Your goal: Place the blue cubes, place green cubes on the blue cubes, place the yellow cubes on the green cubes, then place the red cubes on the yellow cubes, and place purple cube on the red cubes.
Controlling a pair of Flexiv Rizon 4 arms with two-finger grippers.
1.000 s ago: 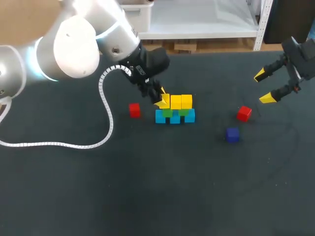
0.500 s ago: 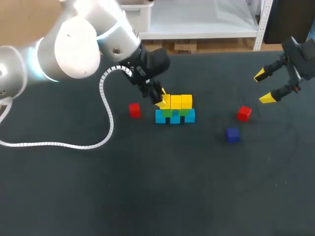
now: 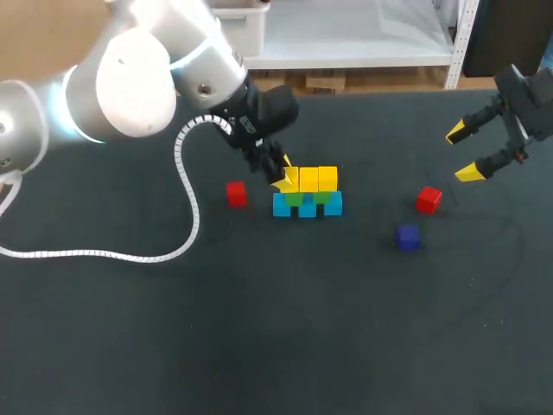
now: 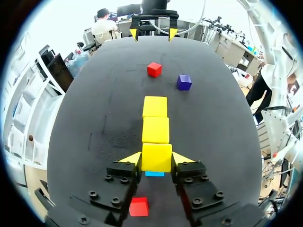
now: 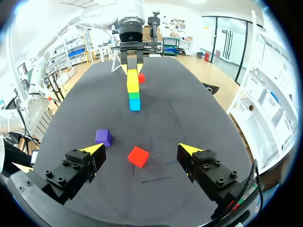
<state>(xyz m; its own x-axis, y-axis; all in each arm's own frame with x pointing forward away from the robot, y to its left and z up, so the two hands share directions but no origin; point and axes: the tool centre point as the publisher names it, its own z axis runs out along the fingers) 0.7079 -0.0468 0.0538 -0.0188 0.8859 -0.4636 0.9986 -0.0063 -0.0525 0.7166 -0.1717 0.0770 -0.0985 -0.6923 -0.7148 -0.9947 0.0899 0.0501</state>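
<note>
Three yellow cubes (image 3: 318,179) sit in a row on green cubes (image 3: 295,199), which rest on a row of blue cubes (image 3: 308,207). My left gripper (image 3: 283,173) stands at the row's left end, its fingers touching both sides of the end yellow cube (image 4: 156,157). A red cube (image 3: 236,194) lies left of the stack, another red cube (image 3: 428,200) and a purple cube (image 3: 408,236) to its right. My right gripper (image 3: 463,152) hangs open above the table's far right, behind and to the right of the red cube (image 5: 138,156) with the purple cube (image 5: 103,137) beside it.
A white corrugated cable (image 3: 130,254) from my left arm loops across the dark table at the left. The table's back edge (image 3: 389,92) runs well behind the stack.
</note>
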